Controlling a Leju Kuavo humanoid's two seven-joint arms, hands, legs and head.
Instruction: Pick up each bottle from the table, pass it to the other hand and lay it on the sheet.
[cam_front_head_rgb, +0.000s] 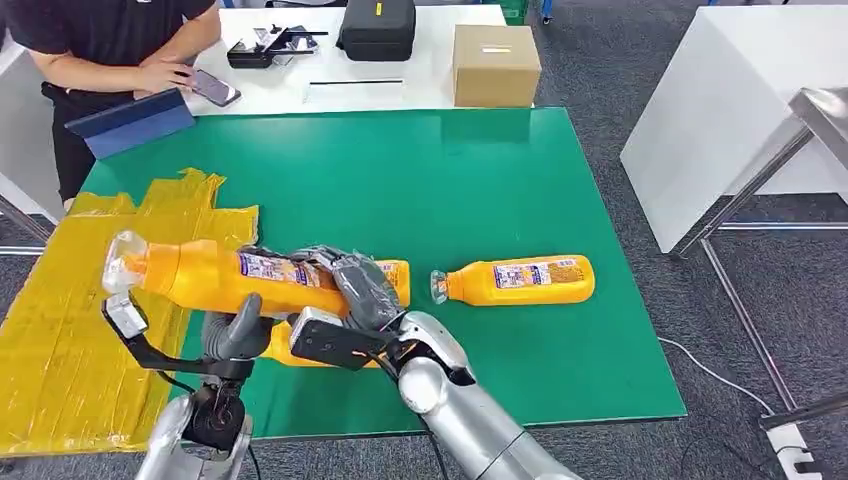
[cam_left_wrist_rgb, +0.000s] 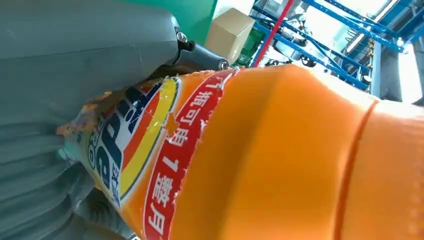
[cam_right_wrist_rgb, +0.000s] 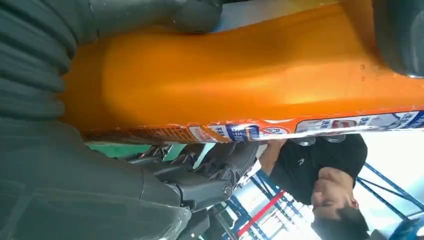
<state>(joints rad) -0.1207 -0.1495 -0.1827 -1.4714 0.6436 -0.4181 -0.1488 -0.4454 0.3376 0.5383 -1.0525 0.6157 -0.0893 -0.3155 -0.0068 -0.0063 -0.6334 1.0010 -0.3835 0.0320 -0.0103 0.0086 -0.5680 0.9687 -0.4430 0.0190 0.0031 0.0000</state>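
Observation:
An orange bottle (cam_front_head_rgb: 215, 278) with a clear cap hangs level above the table's front left, cap toward the yellow sheet (cam_front_head_rgb: 70, 330). My right hand (cam_front_head_rgb: 352, 285) grips its labelled body from above, fingers wrapped over it. Under the bottle's middle, my left hand (cam_front_head_rgb: 238, 335) has its thumb pressed against the underside; its fingers are hidden behind the bottle. Up close, the bottle (cam_left_wrist_rgb: 280, 160) lies against my left hand (cam_left_wrist_rgb: 75, 65). The same bottle (cam_right_wrist_rgb: 240, 75) runs across my right hand (cam_right_wrist_rgb: 45, 100). A second orange bottle (cam_front_head_rgb: 520, 280) lies on the green table (cam_front_head_rgb: 450, 170), to the right.
An orange patch (cam_front_head_rgb: 285, 348) shows under my right wrist; I cannot tell what it is. A person (cam_front_head_rgb: 110, 40) is at the far left by a white table with a cardboard box (cam_front_head_rgb: 495, 62), a black case (cam_front_head_rgb: 378, 28) and a phone (cam_front_head_rgb: 214, 88).

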